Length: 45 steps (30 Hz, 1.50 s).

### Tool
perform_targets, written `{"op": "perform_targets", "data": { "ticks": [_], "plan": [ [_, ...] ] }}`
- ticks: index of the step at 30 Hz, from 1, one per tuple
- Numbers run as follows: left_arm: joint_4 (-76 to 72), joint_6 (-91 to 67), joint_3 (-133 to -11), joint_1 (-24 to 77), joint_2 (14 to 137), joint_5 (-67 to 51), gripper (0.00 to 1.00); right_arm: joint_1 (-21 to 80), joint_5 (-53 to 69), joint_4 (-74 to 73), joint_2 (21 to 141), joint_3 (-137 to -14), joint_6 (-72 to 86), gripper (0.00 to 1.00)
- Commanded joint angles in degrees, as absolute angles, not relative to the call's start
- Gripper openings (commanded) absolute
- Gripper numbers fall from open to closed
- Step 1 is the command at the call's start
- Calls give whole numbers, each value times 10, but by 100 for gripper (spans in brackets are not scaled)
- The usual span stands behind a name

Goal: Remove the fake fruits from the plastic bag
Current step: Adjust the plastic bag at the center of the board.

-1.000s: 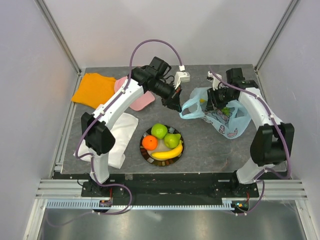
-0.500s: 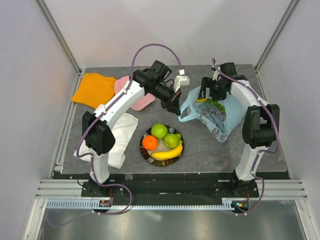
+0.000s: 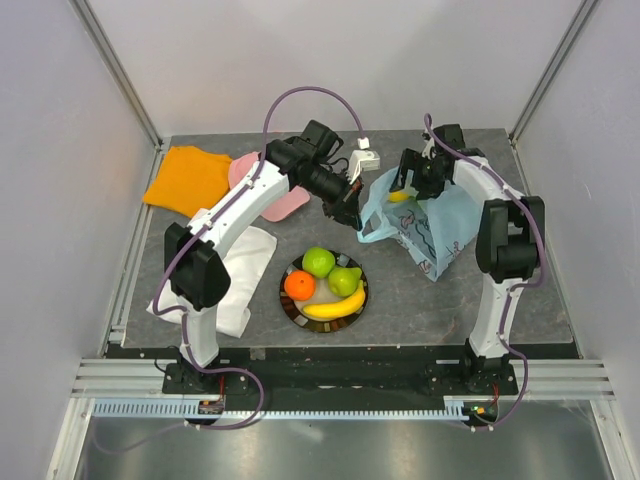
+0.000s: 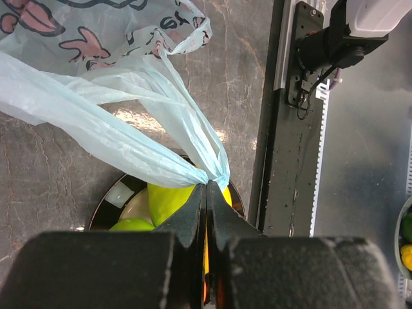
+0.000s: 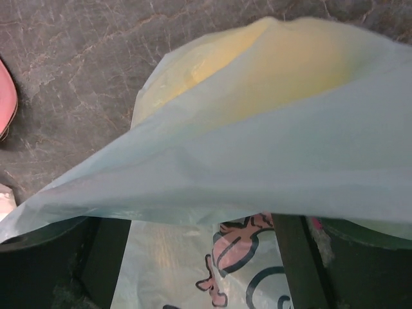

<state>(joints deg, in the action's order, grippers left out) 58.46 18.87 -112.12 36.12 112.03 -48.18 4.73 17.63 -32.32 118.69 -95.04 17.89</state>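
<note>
The light-blue plastic bag with pink cartoon prints lies right of centre, and its handle is stretched out to the left. My left gripper is shut on that handle, pinching it just above the plate. My right gripper hovers at the bag's back-left rim. Its fingers stand wide apart with bag film draped across them. A yellow fruit shows through the film ahead of the fingers, and also as a yellow fruit from above. The plate holds a green apple, a pear, an orange and a banana.
An orange cloth lies at the back left with a pink item beside it. A white folded cloth sits left of the plate. A small white block is fixed to my left gripper.
My right gripper has shifted from over the bag's opening to its back-left rim, and its jaws have spread wide. The bag has bunched up leftward. The left gripper kept its hold.
</note>
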Motion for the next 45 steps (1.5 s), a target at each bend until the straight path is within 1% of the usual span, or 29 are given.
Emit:
{"op": "perform_targets", "data": {
  "ticks": [1, 3, 4, 6, 7, 9, 11, 15, 17, 18, 19, 21, 22, 26, 31, 36, 45],
  "plan": [
    [586, 178, -1158, 363, 1117, -504, 1, 48, 181, -358, 1132, -927, 206, 90],
    [583, 174, -1166, 363, 1115, -503, 2, 49, 206, -354, 1103, -881, 234, 84],
    [577, 171, -1174, 364, 1115, -503, 2, 51, 216, -339, 1097, -866, 243, 77],
    [574, 164, -1184, 364, 1117, -504, 2, 54, 229, -324, 1091, -838, 265, 67],
    [570, 162, -1197, 364, 1120, -506, 2, 58, 234, -313, 1091, -834, 271, 58],
    [567, 156, -1208, 363, 1125, -505, 2, 62, 242, -309, 1098, -837, 278, 52],
    [568, 155, -1219, 364, 1127, -505, 2, 71, 240, -308, 1106, -851, 277, 51],
    [568, 151, -1214, 364, 1121, -521, 2, 76, 208, -288, 1134, -877, 283, 55],
    [568, 151, -1203, 364, 1114, -524, 2, 76, 168, -278, 1155, -904, 282, 61],
    [568, 152, -1200, 364, 1111, -526, 1, 76, 147, -279, 1162, -915, 281, 65],
    [568, 153, -1192, 364, 1107, -526, 2, 76, 129, -281, 1167, -925, 280, 73],
    [570, 155, -1180, 364, 1101, -527, 2, 76, 92, -286, 1178, -953, 279, 78],
    [570, 155, -1177, 364, 1099, -527, 2, 76, 80, -293, 1179, -962, 284, 83],
    [571, 157, -1164, 366, 1096, -527, 2, 76, 69, -296, 1188, -968, 297, 91],
    [573, 161, -1167, 367, 1098, -525, 1, 76, 92, -295, 1193, -985, 293, 91],
    [575, 163, -1164, 367, 1107, -532, 1, 76, 105, -288, 1192, -974, 307, 92],
    [578, 164, -1149, 367, 1114, -542, 2, 88, 98, -265, 1272, -1047, 322, 92]
  ]
}}
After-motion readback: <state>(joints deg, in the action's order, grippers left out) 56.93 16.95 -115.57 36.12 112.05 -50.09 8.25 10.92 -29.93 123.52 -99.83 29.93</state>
